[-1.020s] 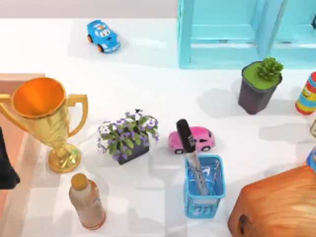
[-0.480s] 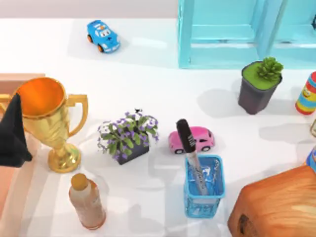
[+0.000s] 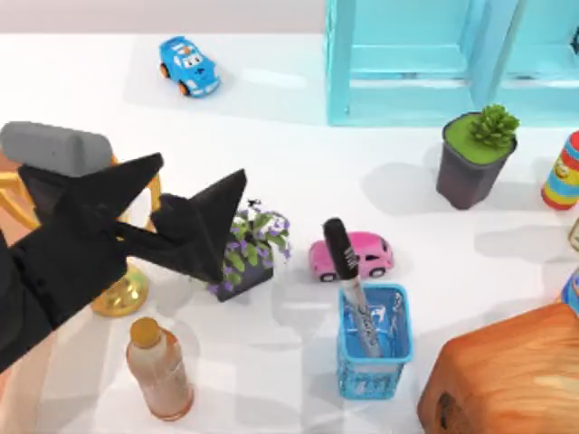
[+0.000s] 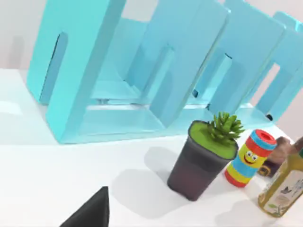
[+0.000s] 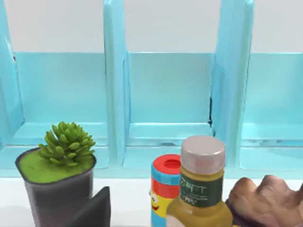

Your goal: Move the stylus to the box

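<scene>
1. Top view first: our left gripper (image 3: 197,206) hangs over the table's left half, above the gold trophy (image 3: 118,287) and the purple flower pot (image 3: 246,253), its two black fingers spread wide with nothing between them.
2. The stylus (image 3: 348,280) stands tilted in the blue mesh cup (image 3: 374,344), black cap uppermost and leaning toward the pink toy car (image 3: 353,256) just behind it; the grey barrel goes down inside the cup.
3. We judge the stylus light, stiff and smooth, so it could slip or swing in a loose pinch.
4. Our best hold looks to be the exposed upper part, at the cap or just below it, where the cup's rim does not block the fingers; a lift along the pen's lean should keep the cup from tipping.
5. The box (image 3: 27,371) shows as a salmon strip at the table's left edge, well apart from the cup.
6. Our right arm is parked; its wrist view faces the succulent pot (image 5: 57,182) and turquoise rack (image 5: 165,94), and we cannot tell how its claw stands.
</scene>
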Robot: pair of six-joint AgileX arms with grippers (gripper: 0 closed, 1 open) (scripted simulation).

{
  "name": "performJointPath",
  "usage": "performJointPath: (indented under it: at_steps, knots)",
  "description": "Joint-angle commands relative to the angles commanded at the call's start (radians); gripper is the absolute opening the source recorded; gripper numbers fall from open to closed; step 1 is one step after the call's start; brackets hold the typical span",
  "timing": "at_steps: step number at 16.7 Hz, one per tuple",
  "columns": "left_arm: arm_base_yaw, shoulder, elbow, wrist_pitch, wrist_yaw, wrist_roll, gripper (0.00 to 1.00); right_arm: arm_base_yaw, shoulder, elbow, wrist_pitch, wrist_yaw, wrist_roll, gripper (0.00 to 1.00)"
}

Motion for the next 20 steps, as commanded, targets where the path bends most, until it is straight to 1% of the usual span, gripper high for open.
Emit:
performJointPath:
  at_steps: [3, 6, 8, 14, 17, 20]
  knots:
    - [-0.141, 0.189, 0.021, 0.002, 0.03, -0.097, 1.0, 0.0, 0.0, 0.0, 0.0, 0.0, 0.0, 1.0]
    - [-0.227, 0.307, 0.012, -0.03, 0.042, -0.164, 1.0, 0.0, 0.0, 0.0, 0.0, 0.0, 0.0, 1.0]
    - [-0.248, 0.338, 0.0, -0.05, 0.042, -0.183, 1.0, 0.0, 0.0, 0.0, 0.0, 0.0, 0.0, 1.0]
    - [-0.249, 0.351, 0.008, -0.045, 0.04, -0.185, 1.0, 0.0, 0.0, 0.0, 0.0, 0.0, 0.0, 1.0]
    - [-0.267, 0.435, 0.05, -0.003, 0.029, -0.192, 1.0, 0.0, 0.0, 0.0, 0.0, 0.0, 0.0, 1.0]
    - [-0.284, 0.571, 0.103, 0.078, 0.016, -0.199, 1.0, 0.0, 0.0, 0.0, 0.0, 0.0, 0.0, 1.0]
